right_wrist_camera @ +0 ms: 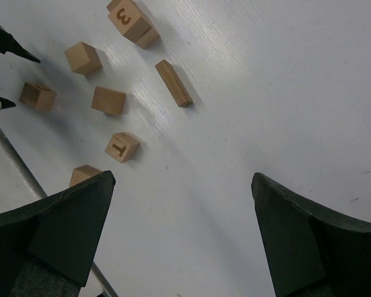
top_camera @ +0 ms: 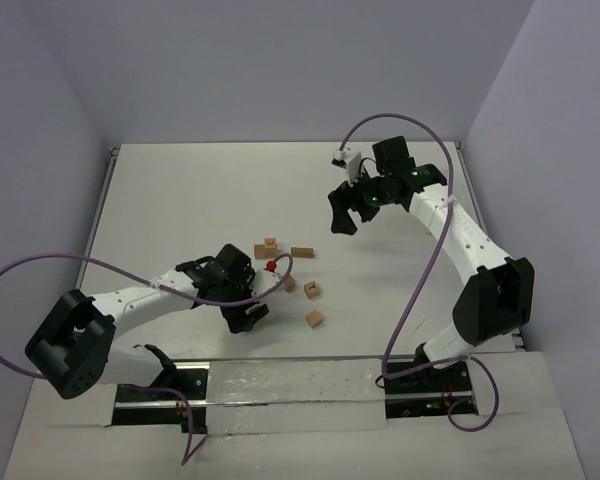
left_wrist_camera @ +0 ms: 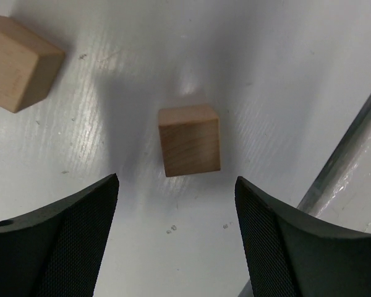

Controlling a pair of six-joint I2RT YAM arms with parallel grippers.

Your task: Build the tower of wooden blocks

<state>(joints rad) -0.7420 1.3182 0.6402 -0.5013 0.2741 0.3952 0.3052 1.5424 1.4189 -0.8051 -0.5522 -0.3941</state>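
Several wood blocks lie scattered on the white table [top_camera: 180, 200], among them a long one [top_camera: 302, 252] and cubes [top_camera: 314, 318]. One block sits stacked on another. My left gripper [top_camera: 248, 315] hangs low over the table, open. In the left wrist view a plain cube [left_wrist_camera: 189, 139] lies just beyond the left gripper [left_wrist_camera: 176, 185], not between its fingers, and another block [left_wrist_camera: 18, 62] sits farther left. My right gripper [top_camera: 342, 212] hovers open and empty at the back right. The right gripper [right_wrist_camera: 183, 179] looks over a "T" cube [right_wrist_camera: 122, 146], a "3" block [right_wrist_camera: 133, 21] and the long block [right_wrist_camera: 173, 83].
A small red object [top_camera: 271, 266] sits on my left gripper's camera. A metal rail [left_wrist_camera: 346, 161] runs along the table's near edge, close to my left gripper. Purple cables [top_camera: 420, 290] loop off both arms. Walls close the table at the back and sides.
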